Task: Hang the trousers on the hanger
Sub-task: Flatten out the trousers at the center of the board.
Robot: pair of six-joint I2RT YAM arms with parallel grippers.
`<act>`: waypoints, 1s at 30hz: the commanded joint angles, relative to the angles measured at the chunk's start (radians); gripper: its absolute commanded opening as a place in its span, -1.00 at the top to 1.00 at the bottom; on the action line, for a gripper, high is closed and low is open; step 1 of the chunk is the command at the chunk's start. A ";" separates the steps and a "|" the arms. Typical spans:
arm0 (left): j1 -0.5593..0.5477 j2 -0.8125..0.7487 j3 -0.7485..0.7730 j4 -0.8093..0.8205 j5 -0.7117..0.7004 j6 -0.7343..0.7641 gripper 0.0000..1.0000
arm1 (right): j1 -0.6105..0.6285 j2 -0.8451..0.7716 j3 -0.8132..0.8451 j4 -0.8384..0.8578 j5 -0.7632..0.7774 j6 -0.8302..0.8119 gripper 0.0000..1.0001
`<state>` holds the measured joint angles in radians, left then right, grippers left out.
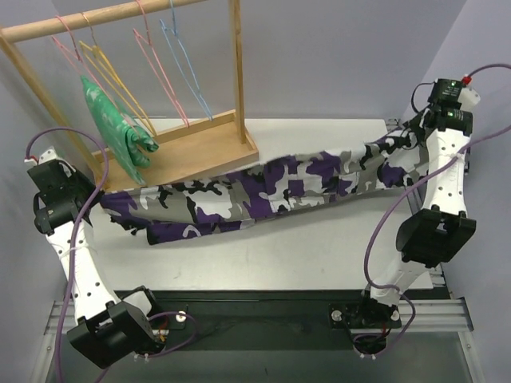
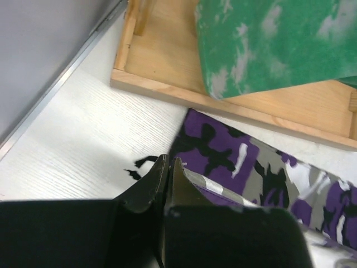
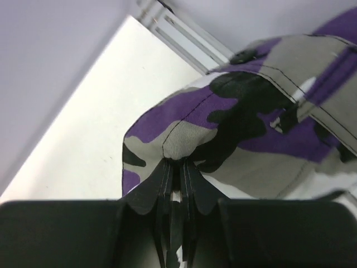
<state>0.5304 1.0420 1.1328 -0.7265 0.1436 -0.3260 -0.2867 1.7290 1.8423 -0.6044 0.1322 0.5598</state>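
The camouflage trousers (image 1: pixel 263 187) hang stretched across the table between my two grippers, sagging in the middle. At their left end, my left gripper (image 1: pixel 97 198) (image 2: pixel 169 163) is shut, with the purple and black cloth (image 2: pixel 245 162) running under its fingertips. My right gripper (image 1: pixel 412 132) (image 3: pixel 177 163) is shut on a bunched fold of the trousers (image 3: pixel 245 111) at the right end, near the table's far right corner. The yellow hanger (image 1: pixel 120 82) hangs on the wooden rod at the back left, apart from the trousers and both grippers.
A wooden rack (image 1: pixel 200 148) (image 2: pixel 167 61) stands at the back left; its rod (image 1: pixel 104 20) also carries pink hangers (image 1: pixel 164 76) and a blue hanger (image 1: pixel 188 68). A green and white garment (image 1: pixel 120 132) (image 2: pixel 268 44) hangs there, just above the trousers' left end. Grey walls close in on both sides.
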 commanded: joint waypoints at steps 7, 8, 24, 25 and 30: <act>-0.027 -0.045 -0.001 -0.001 -0.059 0.058 1.00 | 0.037 0.227 0.227 -0.167 0.060 -0.044 -0.26; -0.027 -0.059 -0.022 0.007 -0.030 0.054 1.00 | 0.037 0.204 0.180 -0.164 0.060 -0.044 -0.32; -0.053 -0.091 -0.087 0.027 0.036 0.027 1.00 | -0.103 -0.040 -0.548 0.129 -0.272 0.063 -0.34; -0.052 -0.095 -0.090 0.029 0.036 0.027 1.00 | -0.106 -0.020 -0.552 0.138 -0.279 0.066 -0.33; -0.055 -0.097 -0.100 0.026 0.037 0.027 1.00 | -0.109 0.046 -0.584 0.233 -0.342 0.091 -0.26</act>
<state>0.4801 0.9657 1.0340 -0.7414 0.1688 -0.3031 -0.3962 1.7344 1.2877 -0.4622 -0.1368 0.6140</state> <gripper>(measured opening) 0.031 0.641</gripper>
